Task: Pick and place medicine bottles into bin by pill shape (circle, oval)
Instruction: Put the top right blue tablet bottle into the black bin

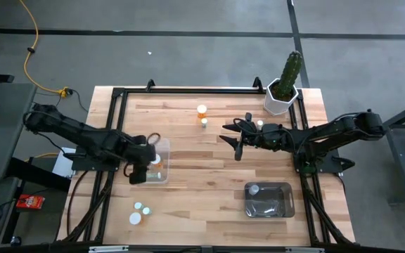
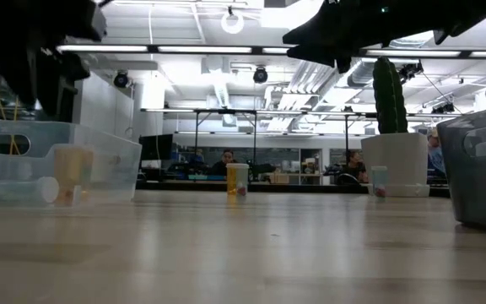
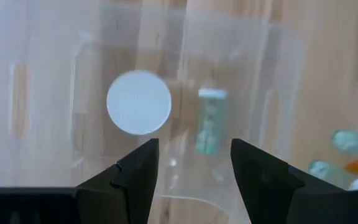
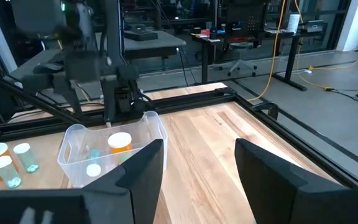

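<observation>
High view shows the wooden table with both dark arms over it, the cactus pot standing at a far corner. On the left side sits the clear bin, and the left gripper hangs right above it, fingers apart and holding nothing; its wrist view looks straight down on a white-capped bottle standing inside and a pale bottle lying beside it. The grey bin is near the right front with one capped bottle in it. The right gripper hovers mid-table, jaws also spread and empty, near the small bottle just beside its arm. An orange bottle and a tiny one stand toward the far middle, and three white caps wait by the front left. To my eye the next pick belongs to the right arm: I'd come down square over the cap, close low on the body, and lift straight so its neighbours stay upright
</observation>
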Controlling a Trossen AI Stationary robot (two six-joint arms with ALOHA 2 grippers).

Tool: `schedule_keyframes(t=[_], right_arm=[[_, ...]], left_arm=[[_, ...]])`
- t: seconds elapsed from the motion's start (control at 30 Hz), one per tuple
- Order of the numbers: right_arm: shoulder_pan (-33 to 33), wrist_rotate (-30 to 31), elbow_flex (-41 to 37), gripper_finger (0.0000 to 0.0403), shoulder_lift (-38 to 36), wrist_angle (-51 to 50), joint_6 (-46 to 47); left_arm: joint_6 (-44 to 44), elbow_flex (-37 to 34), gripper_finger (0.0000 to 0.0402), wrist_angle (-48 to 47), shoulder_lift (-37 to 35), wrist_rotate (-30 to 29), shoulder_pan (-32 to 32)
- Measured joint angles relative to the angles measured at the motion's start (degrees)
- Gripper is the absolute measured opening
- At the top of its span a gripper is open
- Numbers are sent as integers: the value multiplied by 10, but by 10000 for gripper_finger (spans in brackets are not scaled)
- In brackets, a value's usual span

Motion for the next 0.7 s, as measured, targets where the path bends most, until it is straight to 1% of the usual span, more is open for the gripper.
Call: schedule_keyframes(t=[0.2,0.47,0.7], right_arm=[[0,0,0,193,0,-3,0],[0,0,0,193,0,-4,0],[0,0,0,193,0,-4,0]], left_arm=[[45,0,188,-2,55,2,0],[56,0,188,-2,66,37,0],[56,0,188,-1,66,-4,0]])
